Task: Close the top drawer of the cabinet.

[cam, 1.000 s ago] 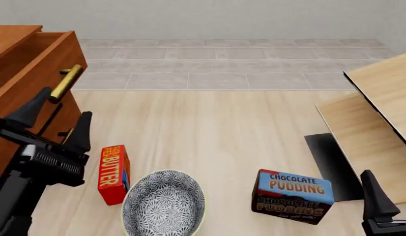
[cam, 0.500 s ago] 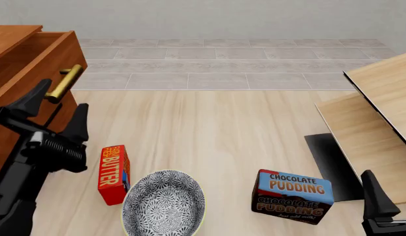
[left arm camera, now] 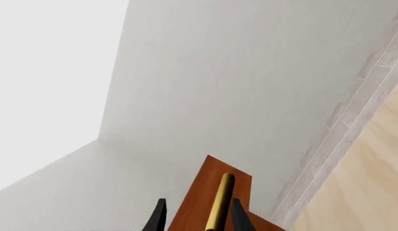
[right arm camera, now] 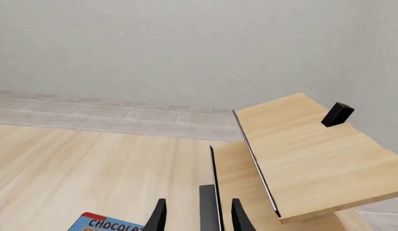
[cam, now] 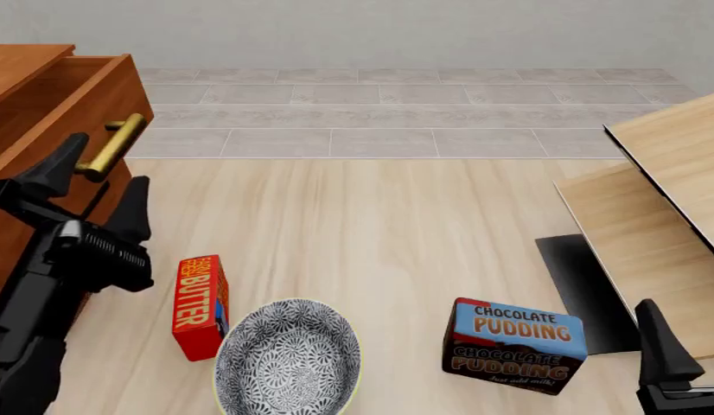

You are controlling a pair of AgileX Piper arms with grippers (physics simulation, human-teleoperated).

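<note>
The reddish-brown cabinet (cam: 17,62) stands at the left edge of the front view. Its top drawer (cam: 74,117) is pulled out, with the brass bar handle (cam: 115,144) on its front. My left gripper (cam: 95,188) is open just below and in front of the handle, one finger on each side of the handle's lower end, not touching it. In the left wrist view the handle (left arm camera: 219,204) lies between the fingertips (left arm camera: 158,219), close to one finger, on the drawer front (left arm camera: 195,202). My right gripper (right arm camera: 197,217) is open and empty at the front right; one finger (cam: 660,350) shows in the front view.
A red butter box (cam: 199,305) and a patterned bowl (cam: 288,356) sit near the left arm. A chocolate pudding box (cam: 516,344) stands at the front right. Pale wooden panels (cam: 668,199) and a dark mat (cam: 578,290) are on the right.
My left gripper has moved up and left toward the brass handle, which now sits between the fingers. The drawer and the right arm have not moved.
</note>
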